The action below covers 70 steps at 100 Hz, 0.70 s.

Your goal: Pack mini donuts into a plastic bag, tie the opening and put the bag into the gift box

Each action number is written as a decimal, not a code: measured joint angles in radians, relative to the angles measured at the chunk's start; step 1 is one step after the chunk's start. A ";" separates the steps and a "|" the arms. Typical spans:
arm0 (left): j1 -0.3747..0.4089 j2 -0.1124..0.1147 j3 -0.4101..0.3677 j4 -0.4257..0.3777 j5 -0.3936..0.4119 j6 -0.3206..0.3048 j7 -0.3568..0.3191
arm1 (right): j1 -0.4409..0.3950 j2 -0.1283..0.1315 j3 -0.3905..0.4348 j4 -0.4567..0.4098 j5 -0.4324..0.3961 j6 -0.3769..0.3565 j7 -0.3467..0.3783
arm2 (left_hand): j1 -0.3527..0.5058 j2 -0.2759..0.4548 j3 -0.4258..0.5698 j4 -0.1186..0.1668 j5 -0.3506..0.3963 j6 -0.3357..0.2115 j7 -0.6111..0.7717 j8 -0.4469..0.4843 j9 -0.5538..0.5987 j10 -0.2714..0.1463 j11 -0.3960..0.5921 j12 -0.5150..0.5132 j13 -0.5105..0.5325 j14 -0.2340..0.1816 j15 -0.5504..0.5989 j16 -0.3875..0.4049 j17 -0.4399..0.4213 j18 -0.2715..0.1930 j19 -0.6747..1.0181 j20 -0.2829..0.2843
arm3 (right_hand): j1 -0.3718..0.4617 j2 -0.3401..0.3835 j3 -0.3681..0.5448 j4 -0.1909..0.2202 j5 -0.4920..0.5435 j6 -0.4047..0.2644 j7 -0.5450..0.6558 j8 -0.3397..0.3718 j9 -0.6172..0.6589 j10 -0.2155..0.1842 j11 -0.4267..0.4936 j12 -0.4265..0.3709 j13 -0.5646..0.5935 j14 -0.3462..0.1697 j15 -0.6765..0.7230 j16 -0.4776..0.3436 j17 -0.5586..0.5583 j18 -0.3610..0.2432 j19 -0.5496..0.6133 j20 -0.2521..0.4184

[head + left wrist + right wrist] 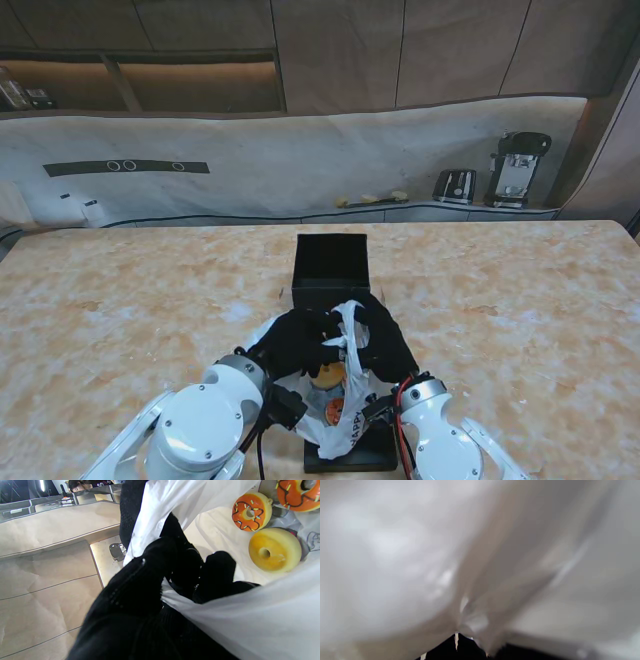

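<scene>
Both hands meet at the mouth of the plastic bag [345,400], which sits on the tabletop [520,300] just nearer to me than the open black gift box [331,262]. My left hand [295,340] has its fingers [217,565] closed, pinching a fold of the white film. My right hand [385,340] is curled into the bag's upper edge from the other side; its wrist view shows only blurred plastic. Inside the bag: a plain yellow donut [275,550] and two orange-iced donuts [251,511] close beside it. A flat black lid [350,455] lies under the bag, nearest me.
</scene>
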 measured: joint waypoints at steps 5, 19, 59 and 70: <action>0.000 0.000 0.000 -0.002 -0.001 0.002 -0.001 | -0.001 -0.005 -0.005 0.000 0.022 0.003 -0.014 | -0.009 0.000 0.000 0.000 -0.018 -0.011 0.000 -0.012 0.000 -0.002 -0.008 0.000 -0.001 0.000 0.000 -0.006 -0.006 0.000 0.000 -0.002 | 0.010 0.014 -0.012 -0.013 0.035 -0.009 0.111 -0.054 0.025 -0.005 0.003 0.000 0.019 0.000 0.013 0.000 0.003 0.000 0.012 -0.007; 0.002 0.004 -0.009 -0.014 0.010 0.008 -0.036 | -0.010 -0.017 -0.009 -0.009 0.088 0.019 -0.023 | -0.034 0.006 -0.074 0.000 -0.067 -0.032 -0.043 -0.023 -0.080 -0.011 -0.024 -0.015 -0.100 0.020 -0.014 -0.007 -0.123 -0.004 -0.013 -0.003 | 0.011 0.046 0.029 -0.025 0.110 -0.011 0.192 0.001 0.087 -0.009 0.006 0.000 0.028 0.000 0.014 0.001 0.004 0.000 0.023 -0.017; 0.065 0.034 -0.070 -0.024 0.068 -0.144 -0.088 | -0.030 -0.020 0.020 -0.045 0.147 0.032 0.022 | -0.137 0.207 -0.339 -0.004 -0.102 -0.030 -0.222 -0.007 -0.468 0.034 -0.125 -0.271 -0.495 0.048 -0.327 -0.035 -0.493 -0.057 -0.242 0.036 | 0.032 0.101 0.127 0.046 0.067 0.090 0.146 0.253 0.091 -0.009 0.001 0.000 0.028 -0.022 0.014 0.001 -0.012 -0.016 0.024 -0.023; 0.092 0.037 -0.096 -0.031 0.075 -0.205 -0.084 | -0.033 -0.019 0.026 -0.057 0.155 0.037 0.033 | -0.135 0.216 -0.360 -0.004 -0.123 -0.030 -0.226 -0.007 -0.489 0.034 -0.162 -0.292 -0.505 0.044 -0.372 -0.057 -0.536 -0.057 -0.321 0.003 | 0.032 0.101 0.127 0.049 0.067 0.089 0.145 0.274 0.091 -0.009 0.001 0.000 0.028 -0.022 0.014 0.001 -0.014 -0.017 0.024 -0.023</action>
